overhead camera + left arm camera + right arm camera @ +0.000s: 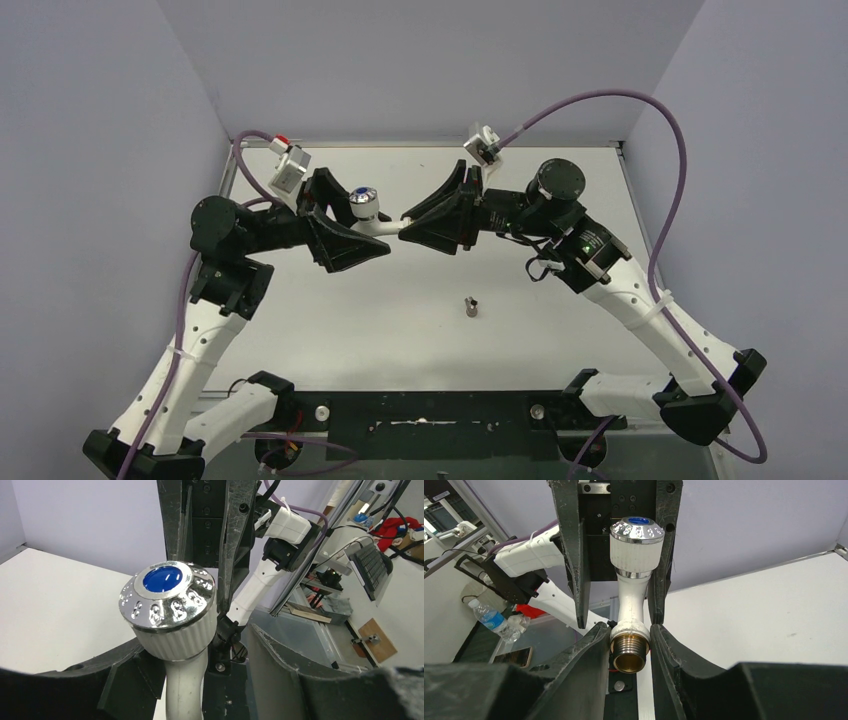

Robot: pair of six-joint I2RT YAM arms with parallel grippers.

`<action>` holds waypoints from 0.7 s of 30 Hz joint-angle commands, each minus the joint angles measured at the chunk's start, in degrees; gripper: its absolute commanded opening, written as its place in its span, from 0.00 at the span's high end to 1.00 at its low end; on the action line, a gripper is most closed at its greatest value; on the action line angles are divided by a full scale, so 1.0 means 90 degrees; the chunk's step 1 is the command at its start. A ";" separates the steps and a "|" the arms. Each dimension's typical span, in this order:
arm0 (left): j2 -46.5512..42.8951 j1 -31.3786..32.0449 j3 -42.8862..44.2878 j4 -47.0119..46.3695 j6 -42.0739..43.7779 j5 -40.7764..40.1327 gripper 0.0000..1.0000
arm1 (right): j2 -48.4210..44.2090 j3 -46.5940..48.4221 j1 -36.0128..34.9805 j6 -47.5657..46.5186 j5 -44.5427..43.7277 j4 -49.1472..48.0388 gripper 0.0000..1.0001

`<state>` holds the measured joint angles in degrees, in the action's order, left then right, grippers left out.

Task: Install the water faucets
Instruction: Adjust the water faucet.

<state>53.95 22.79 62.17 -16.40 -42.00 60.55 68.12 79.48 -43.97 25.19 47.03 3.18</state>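
The white water faucet [372,212] hangs above the table between my two grippers, its chrome knob with the blue dot [167,600] toward the left arm. My right gripper [629,636] is shut on the faucet's white collar, just above the brass threaded end [629,656]. My left gripper [195,647] stands open around the knob and stem, with a clear gap on the knob's right side. A tiny grey metal fitting [471,306] stands alone on the white table [560,330], nearer the arms' bases.
Grey walls close in the table at the back and on both sides. A black mounting plate [430,420] runs along the near edge between the arm bases. Purple cables [640,105] arc above the right arm.
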 commanded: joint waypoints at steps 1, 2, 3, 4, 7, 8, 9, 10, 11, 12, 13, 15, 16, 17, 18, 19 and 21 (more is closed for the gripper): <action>0.0001 0.0016 0.0152 -0.0326 -0.0118 0.0117 0.45 | 0.0132 0.0376 -0.0041 0.0021 0.0114 -0.0304 1.00; 0.0007 0.0017 0.0148 -0.0340 -0.0127 0.0120 0.46 | 0.0153 0.0377 -0.0046 0.0049 0.0124 -0.0300 1.00; 0.0017 0.0019 0.0151 -0.0350 -0.0133 0.0118 0.47 | 0.0173 0.0378 -0.0042 0.0078 0.0135 -0.0304 1.00; 0.0015 0.0025 0.0139 -0.0368 -0.0134 0.0120 0.47 | 0.0189 0.0389 -0.0041 0.0094 0.0140 -0.0459 1.00; 0.0029 0.0041 0.0108 -0.0384 -0.0138 0.0127 0.48 | 0.0222 0.0397 -0.0046 0.0167 0.0150 -0.0579 1.00; 0.0023 0.0047 0.0090 -0.0393 -0.0137 0.0127 0.49 | 0.0242 0.0418 -0.0050 0.0167 0.0164 -0.0587 1.00; 0.0027 0.0055 0.0086 -0.0394 -0.0138 0.0127 0.50 | 0.0249 0.0422 -0.0051 0.0166 0.0173 -0.0588 1.00; 0.0023 0.0056 0.0071 -0.0394 -0.0138 0.0127 0.53 | 0.0251 0.0432 -0.0056 0.0168 0.0175 -0.0588 1.00; 0.0020 0.0056 0.0065 -0.0394 -0.0141 0.0138 0.55 | 0.0253 0.0436 -0.0056 0.0170 0.0188 -0.0596 1.00; 0.0017 0.0065 0.0056 -0.0394 -0.0139 0.0142 0.57 | 0.0259 0.0436 -0.0053 0.0169 0.0203 -0.0589 1.00; 0.0020 0.0066 0.0045 -0.0394 -0.0138 0.0147 0.59 | 0.0263 0.0450 -0.0061 0.0162 0.0225 -0.0579 1.00; 0.0009 0.0066 0.0040 -0.0394 -0.0143 0.0162 0.63 | 0.0278 0.0470 -0.0057 0.0143 0.0270 -0.0538 1.00; 0.0017 0.0071 0.0036 -0.0389 -0.0147 0.0174 0.65 | 0.0287 0.0482 -0.0065 0.0124 0.0290 -0.0506 1.00; 0.0014 0.0075 0.0042 -0.0394 -0.0148 0.0179 0.66 | 0.0292 0.0505 -0.0061 0.0102 0.0292 -0.0466 1.00; 0.0011 0.0076 0.0037 -0.0389 -0.0148 0.0189 0.69 | 0.0300 0.0527 -0.0062 0.0072 0.0300 -0.0419 1.00; 0.0016 0.0077 0.0044 -0.0387 -0.0155 0.0192 0.71 | 0.0321 0.0563 -0.0060 0.0044 0.0307 -0.0381 1.00; 0.0021 0.0076 0.0043 -0.0386 -0.0165 0.0214 0.79 | 0.0341 0.0636 -0.0065 -0.0014 0.0317 -0.0234 1.00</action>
<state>54.54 22.85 62.06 -16.73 -43.09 60.53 70.87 81.65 -44.34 26.11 50.15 2.31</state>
